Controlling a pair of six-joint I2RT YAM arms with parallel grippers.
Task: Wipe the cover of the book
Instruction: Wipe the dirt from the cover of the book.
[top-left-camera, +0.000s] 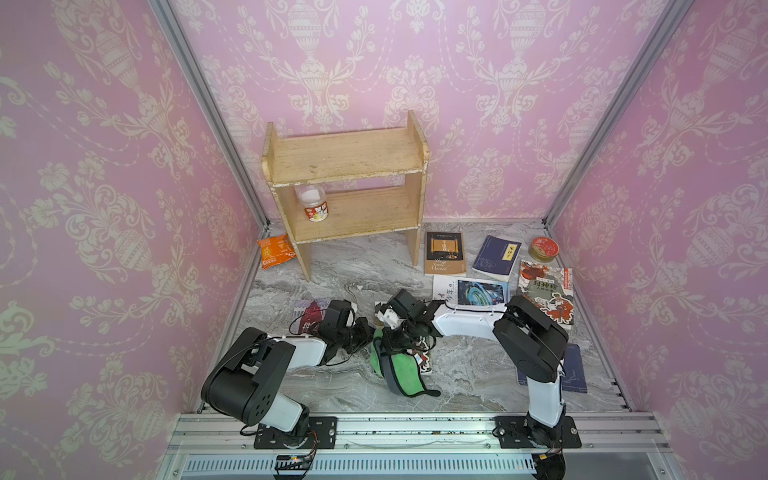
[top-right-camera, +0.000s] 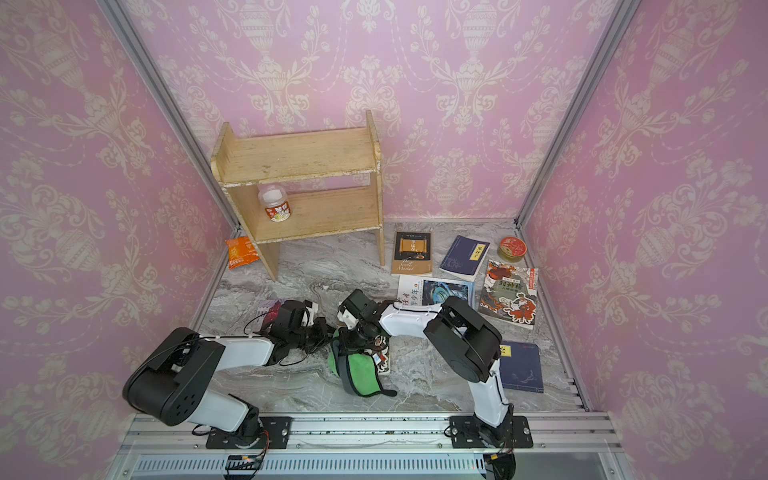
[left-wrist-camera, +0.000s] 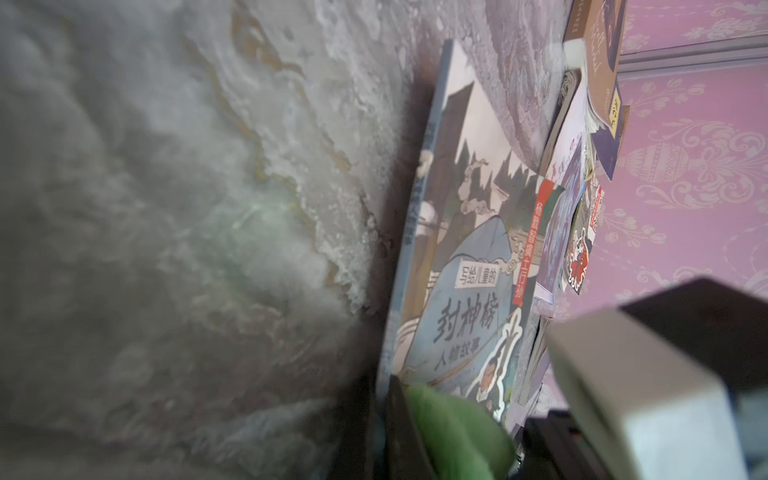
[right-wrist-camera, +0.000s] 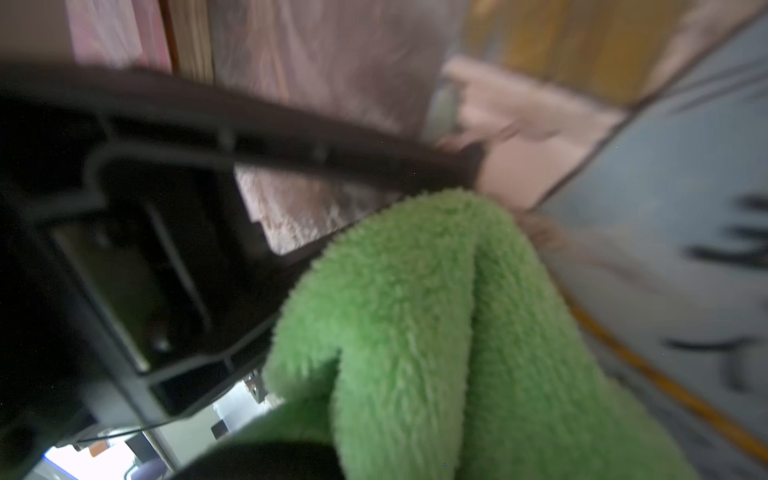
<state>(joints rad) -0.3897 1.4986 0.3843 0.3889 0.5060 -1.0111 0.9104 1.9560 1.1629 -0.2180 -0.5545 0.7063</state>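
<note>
Grey marble tabletop, pink damask walls. The book has a blue-grey illustrated cover. The right gripper clamps a green cloth; the left gripper is closed.

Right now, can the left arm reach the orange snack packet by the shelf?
Probably yes: the orange snack packet lies uncovered beside the wooden shelf, and nothing stands between it and the shut left gripper.

The right hand holds the green cloth against the book, with the left hand just beside it.
</note>
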